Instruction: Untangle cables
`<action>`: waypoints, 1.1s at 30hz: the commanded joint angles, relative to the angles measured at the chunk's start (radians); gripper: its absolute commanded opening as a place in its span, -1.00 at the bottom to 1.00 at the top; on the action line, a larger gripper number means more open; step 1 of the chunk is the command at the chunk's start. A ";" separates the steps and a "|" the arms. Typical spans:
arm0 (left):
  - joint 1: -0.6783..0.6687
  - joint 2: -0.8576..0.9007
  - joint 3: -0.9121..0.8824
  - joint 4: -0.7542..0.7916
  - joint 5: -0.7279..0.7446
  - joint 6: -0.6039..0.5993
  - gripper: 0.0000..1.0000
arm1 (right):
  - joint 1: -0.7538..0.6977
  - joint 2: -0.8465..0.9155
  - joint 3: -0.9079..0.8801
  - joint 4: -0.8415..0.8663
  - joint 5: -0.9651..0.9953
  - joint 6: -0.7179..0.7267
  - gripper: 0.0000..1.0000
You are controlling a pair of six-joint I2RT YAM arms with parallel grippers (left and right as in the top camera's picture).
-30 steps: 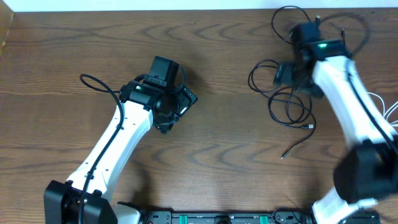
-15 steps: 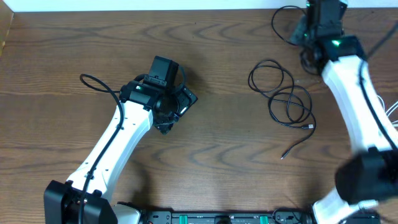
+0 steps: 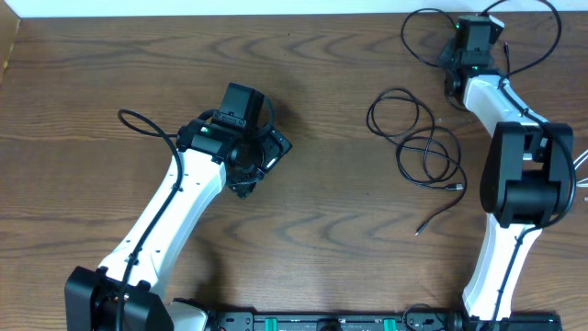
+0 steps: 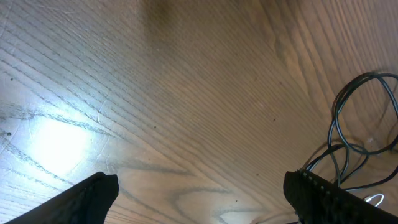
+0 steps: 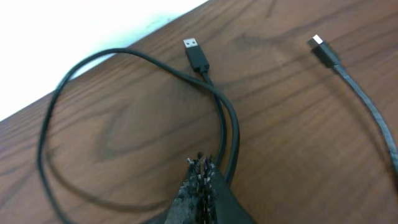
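One black cable [image 3: 415, 138] lies in loose loops right of centre, its plug ends [image 3: 457, 188] toward the front. A second black cable [image 3: 418, 37] loops at the far right corner. There my right gripper [image 3: 448, 60] is shut, fingertips pressed together [image 5: 202, 171]. Two strands of that cable [image 5: 227, 143] run just right of the tips, and I cannot tell if either is pinched. Its USB plug [image 5: 196, 53] lies ahead, with another plug [image 5: 323, 50] to the right. My left gripper [image 4: 205, 205] hangs open over bare wood [image 3: 262, 156], far from the cables. A white cable [image 3: 579, 165] shows at the right edge.
The table's far edge [image 5: 93, 43] runs close behind the right gripper, white beyond it. The left arm's own black wire [image 3: 147, 129] arcs over the table at left. Cable loops [image 4: 354, 124] show at the right of the left wrist view.
My right arm has left the coiled cable in the middle and swung back to the far corner loop. Its jaws went from open to shut. The left arm has not moved.
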 commanded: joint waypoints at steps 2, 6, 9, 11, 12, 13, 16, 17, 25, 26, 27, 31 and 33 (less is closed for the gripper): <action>0.003 0.001 -0.008 -0.002 -0.010 0.010 0.84 | -0.019 0.060 -0.004 0.056 -0.042 -0.017 -0.98; 0.003 0.001 -0.008 -0.002 -0.010 0.009 0.84 | -0.026 0.096 -0.004 0.078 -0.049 -0.015 -0.97; 0.003 0.001 -0.008 -0.002 -0.010 0.010 0.84 | -0.032 0.123 -0.004 0.097 -0.065 -0.013 -0.97; 0.003 0.001 -0.008 -0.002 -0.010 0.009 0.84 | -0.035 0.137 -0.004 0.110 -0.070 -0.013 -0.97; 0.003 0.001 -0.008 -0.002 -0.010 0.010 0.84 | -0.037 0.143 -0.004 0.120 -0.072 -0.013 -0.97; 0.003 0.001 -0.008 -0.003 -0.010 0.010 0.84 | -0.038 0.148 -0.004 0.132 -0.074 -0.013 -0.97; 0.003 0.001 -0.008 -0.002 -0.010 0.010 0.84 | -0.038 0.165 -0.002 0.154 -0.085 -0.004 -0.95; 0.003 0.001 -0.008 -0.003 -0.010 0.009 0.84 | -0.038 0.169 -0.002 0.157 -0.086 -0.002 -0.94; 0.003 0.001 -0.008 -0.003 -0.010 0.010 0.84 | -0.050 0.177 -0.002 0.078 -0.071 -0.029 -0.98; 0.003 0.001 -0.008 0.002 -0.011 0.010 0.84 | -0.057 0.177 -0.002 0.053 -0.072 -0.029 -0.98; 0.003 0.001 -0.008 0.001 -0.010 0.009 0.84 | -0.064 0.176 -0.001 0.026 -0.072 -0.029 -0.98; 0.003 0.001 -0.008 0.001 -0.010 0.009 0.84 | -0.101 0.145 0.004 -0.090 -0.079 -0.042 -0.98; 0.003 0.001 -0.008 0.001 -0.011 0.009 0.84 | -0.117 0.116 0.004 -0.121 -0.079 -0.071 -0.98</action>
